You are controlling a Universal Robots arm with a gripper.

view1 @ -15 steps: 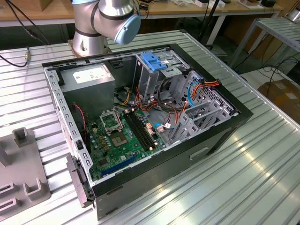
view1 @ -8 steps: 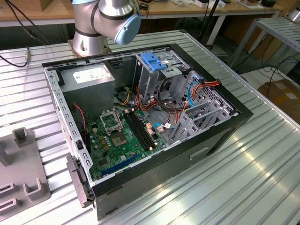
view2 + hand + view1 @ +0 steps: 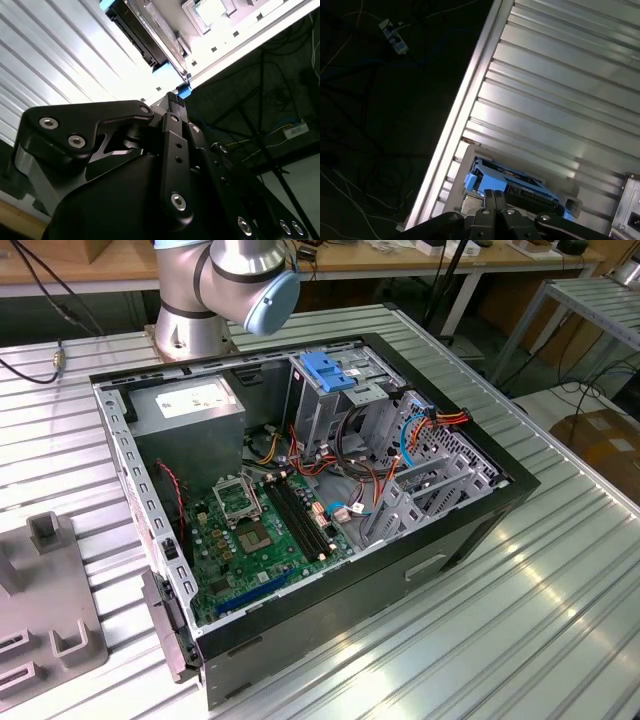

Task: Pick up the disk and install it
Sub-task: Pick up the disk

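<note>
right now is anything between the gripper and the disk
Nothing visible does. In both wrist views the gripper is right at the blue-railed end of the disk, which lies on the ribbed table.

The arm is cut by the exterior view's upper edge; the end effector and the disk are out of that view.

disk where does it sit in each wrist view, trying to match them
First wrist view: the disk, blue rails showing, lies by the ribbed table's edge, just beyond the claw.
Second wrist view: the disk by that same edge, beyond the claw.
Shared landmark: the ribbed table, which carries the open computer case in the exterior view.
</note>
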